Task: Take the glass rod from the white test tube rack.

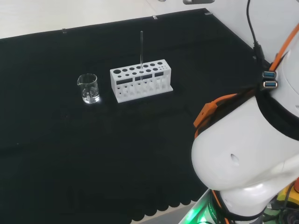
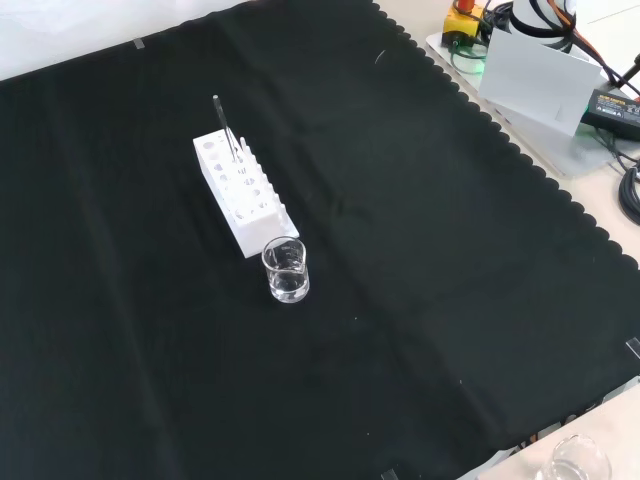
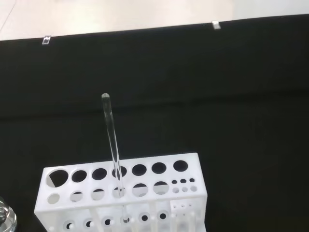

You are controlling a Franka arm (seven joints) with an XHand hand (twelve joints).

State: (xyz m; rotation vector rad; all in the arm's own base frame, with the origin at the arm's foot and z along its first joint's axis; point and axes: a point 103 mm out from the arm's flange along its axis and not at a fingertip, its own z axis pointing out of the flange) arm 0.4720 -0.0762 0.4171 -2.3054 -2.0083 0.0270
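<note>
The black cloth covers nearly the whole bench; its scalloped edge runs along the right side in the front view, w/ pale bench surface beyond it. From my remote station the biggest thing I see is the arm's own white link, at the right in the head view. I see no fingers or palm, so I cannot tell if the hand is open or closed.

Next in size is the white test tube rack, standing toward the far edge of the cloth in the head view, approx. at its middle. Its rows of holes keep thin ware upright, and that is why the glass rod stands almost vertical in one hole near the rack's middle, its upper part free well above the rack. I think this free part is where I should grip it.

Smallest vessel: a clear beaker, just beside the rack's left end in the head view, not touching it. The task is not yet begun, imo.
</note>
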